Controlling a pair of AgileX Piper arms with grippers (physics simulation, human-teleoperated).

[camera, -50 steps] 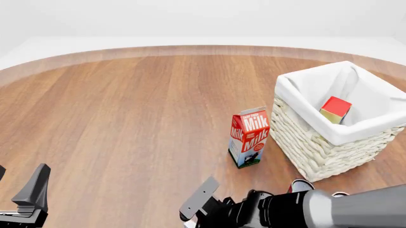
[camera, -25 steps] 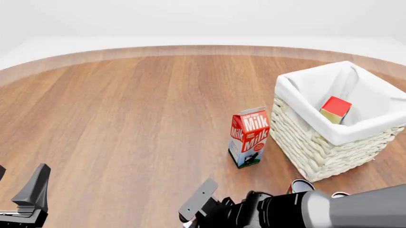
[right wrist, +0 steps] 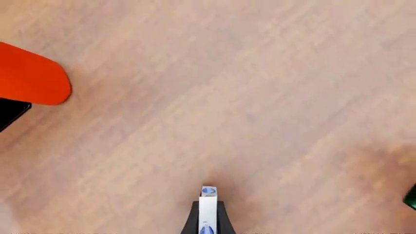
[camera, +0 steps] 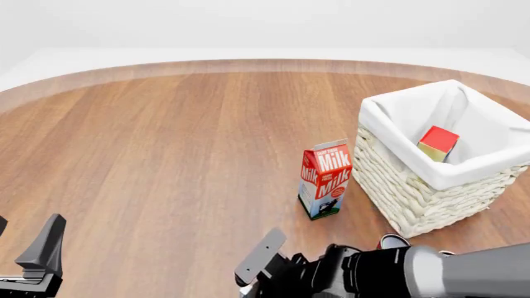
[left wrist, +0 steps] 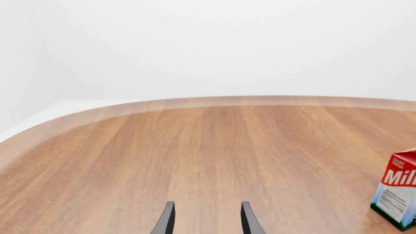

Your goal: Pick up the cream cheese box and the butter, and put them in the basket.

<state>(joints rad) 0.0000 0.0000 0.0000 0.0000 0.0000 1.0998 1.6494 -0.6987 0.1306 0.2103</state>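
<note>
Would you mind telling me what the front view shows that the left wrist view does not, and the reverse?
Only the front view shows the basket with the butter standing in it, the right arm with its gripper low over the table, and the whole milk carton. Only the left wrist view shows the left gripper up close, open over bare wood. Both show the wooden table and the milk carton, though the wrist view cuts it off at the frame edge.
</note>
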